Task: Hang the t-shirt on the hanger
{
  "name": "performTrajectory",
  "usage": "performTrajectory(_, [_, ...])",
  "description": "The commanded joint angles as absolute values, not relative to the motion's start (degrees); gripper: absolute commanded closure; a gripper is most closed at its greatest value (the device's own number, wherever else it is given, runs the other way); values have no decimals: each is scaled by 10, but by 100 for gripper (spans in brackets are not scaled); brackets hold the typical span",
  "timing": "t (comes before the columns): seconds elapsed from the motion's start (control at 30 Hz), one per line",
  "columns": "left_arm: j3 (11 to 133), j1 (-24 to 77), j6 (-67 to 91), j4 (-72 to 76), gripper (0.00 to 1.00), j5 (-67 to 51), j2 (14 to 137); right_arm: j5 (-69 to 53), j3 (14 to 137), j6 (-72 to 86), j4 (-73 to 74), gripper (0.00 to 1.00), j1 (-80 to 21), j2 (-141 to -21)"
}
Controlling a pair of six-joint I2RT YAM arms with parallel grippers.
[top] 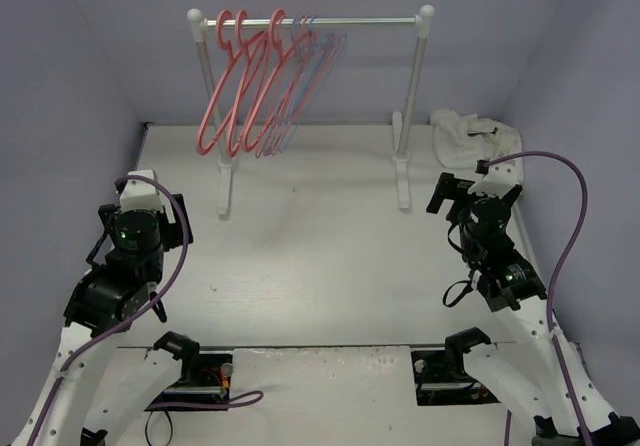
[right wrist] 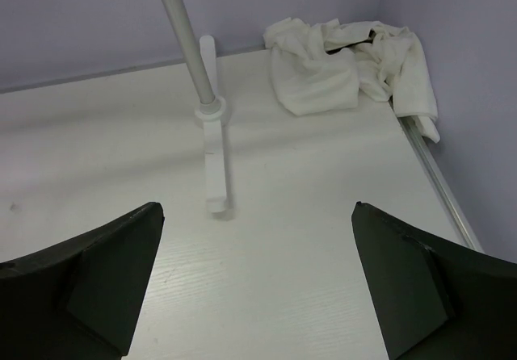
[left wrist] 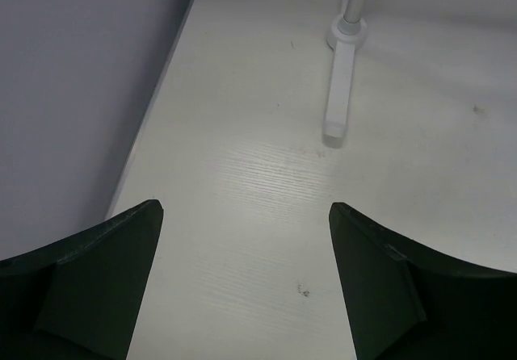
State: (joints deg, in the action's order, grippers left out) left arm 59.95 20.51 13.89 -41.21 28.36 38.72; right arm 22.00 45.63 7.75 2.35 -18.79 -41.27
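The white t-shirt [top: 462, 132] lies crumpled on the table's far right corner, and it also shows in the right wrist view [right wrist: 323, 65]. The thin light-blue hanger [top: 322, 66] hangs on the rack's rail, just right of the pink hangers [top: 240, 86]. My left gripper [top: 150, 188] is open and empty over the left side of the table, and its jaws [left wrist: 245, 208] stand wide apart above bare tabletop. My right gripper [top: 478, 184] is open and empty just in front of the t-shirt, and its jaws [right wrist: 257, 207] are also wide apart.
A white clothes rack [top: 310, 22] stands across the back of the table on two posts. Its left foot [left wrist: 339, 94] lies ahead of my left gripper, and its right foot [right wrist: 212, 158] ahead of my right gripper. Purple walls close in the left, back and right.
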Motion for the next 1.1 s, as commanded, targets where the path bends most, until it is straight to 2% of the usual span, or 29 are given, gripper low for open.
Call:
performTrajectory(0.0, [600,202,142,-376,20,283,394,249,464,100,-21,0,-188,-429])
performTrajectory(0.17, [599,202,144,-376,20,280,395,186,483,79,-20,0,-188,-486])
performTrajectory(0.4, [597,202,157,-377,20,273,394,199,552,101,-30,0,-172,-639])
performTrajectory(0.63, [587,202,177,-376,20,251,381,185,634,201,-84,5,-40,-822])
performTrajectory(0.77, [582,202,182,-379,20,243,380,232,726,190,-93,5,-19,-944])
performTrajectory(0.87, [578,202,194,-377,20,238,377,203,803,184,-93,0,18,-1032])
performTrajectory(1.07, [580,202,201,-377,20,232,386,178,926,159,-93,0,47,-1172])
